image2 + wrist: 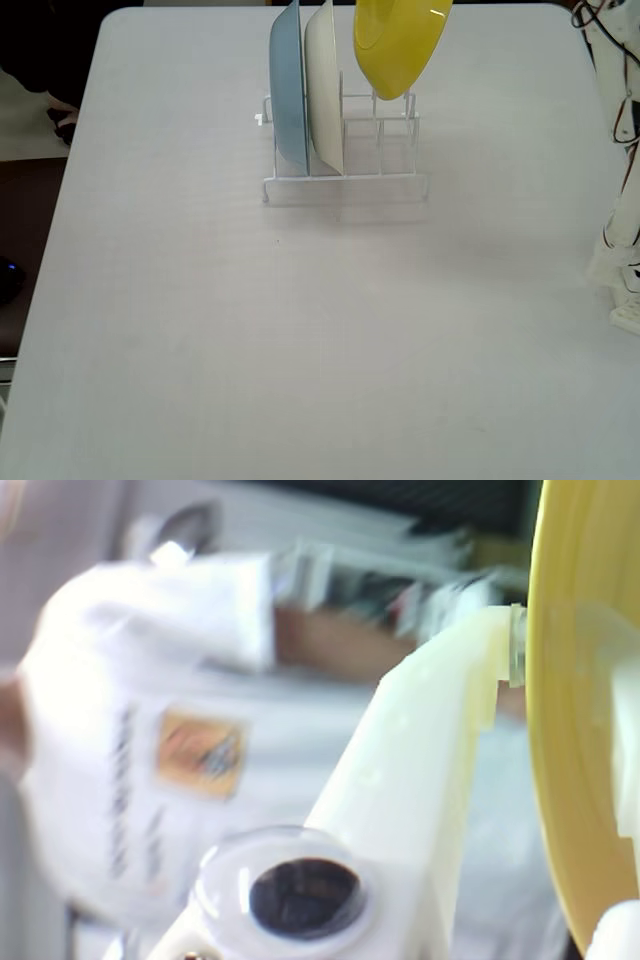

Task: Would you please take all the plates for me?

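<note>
yellow plate (398,45) clamped in end effector (515,645), above rack (345,150)

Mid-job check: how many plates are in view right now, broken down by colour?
Light blue plate: 1, upright in the wire rack
White plate: 1, upright in the rack beside it
Yellow plate: 1, lifted above the rack, tilted
Orange: 0 in view
Total: 3 plates

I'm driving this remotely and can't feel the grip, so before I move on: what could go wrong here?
1. The yellow plate hangs tilted above the white wire rack, apparently pinched only at its rim by the gripper; it might slip and drop onto the rack.
2. Swinging it toward the left of the fixed view could knock the white plate or light blue plate standing upright in the rack.
</note>
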